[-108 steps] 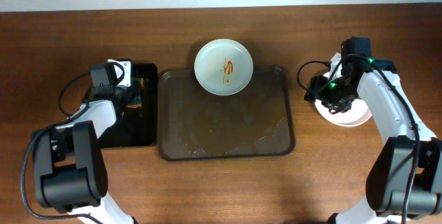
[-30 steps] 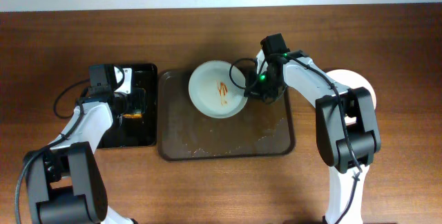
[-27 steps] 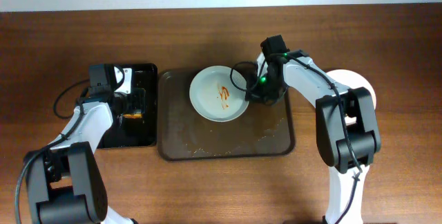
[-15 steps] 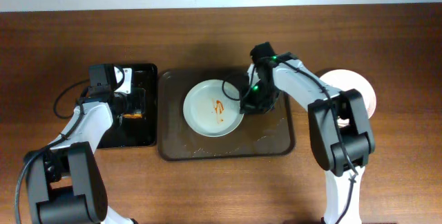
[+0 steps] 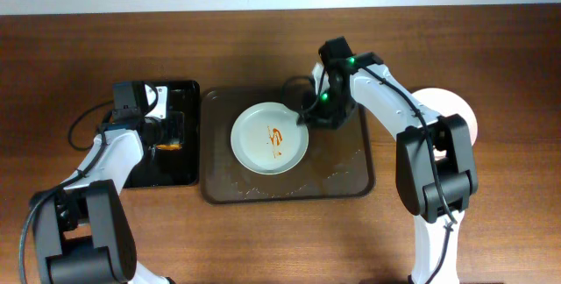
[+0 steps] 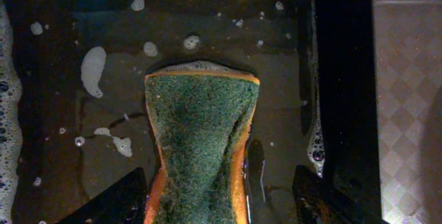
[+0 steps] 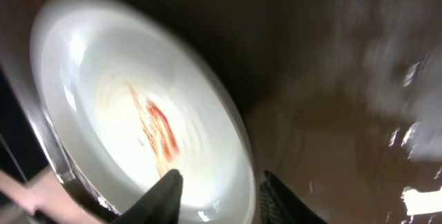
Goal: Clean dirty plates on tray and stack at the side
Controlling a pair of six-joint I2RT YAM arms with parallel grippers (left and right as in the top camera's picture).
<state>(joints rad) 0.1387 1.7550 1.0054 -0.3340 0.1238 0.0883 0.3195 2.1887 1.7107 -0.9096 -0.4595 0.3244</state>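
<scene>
— On the table point(image 5: 280, 240), seen from above, what lies where?
— One plate point(image 5: 271, 138) sits flat on the tray point(image 5: 342, 177), a little left of its middle, with a red-orange smear point(image 5: 273, 135) at its centre. A second plate point(image 5: 456, 107) rests on the table off the tray's right end, half behind the right arm. Whether more lie under it I can't tell.
— And the claws?
— The right claw point(image 5: 314, 116) is at the plate's upper right rim. The left claw point(image 5: 166, 133) hangs over the black tray point(image 5: 171, 168), which lies just left of the brown one.
— Left wrist view?
— A green sponge point(image 6: 200, 134) with orange sides points away from the camera over the wet black tray, with foam point(image 6: 93, 68) scattered around it. The sponge is nipped narrow around its middle. The fingers point(image 6: 117, 200) show only in the bottom corners: the one in the left corner meets the sponge, the other stands apart from it. Whether the claw grips the sponge, I cannot tell.
— Right wrist view?
— Blurred. The plate fills the left side, and its rim runs down between the two fingertips point(image 7: 168, 195). One is over the plate's inside, the other over bare tray. They stand well apart, so the claw is released. The smear shows as a few red streaks in the plate's well.
</scene>
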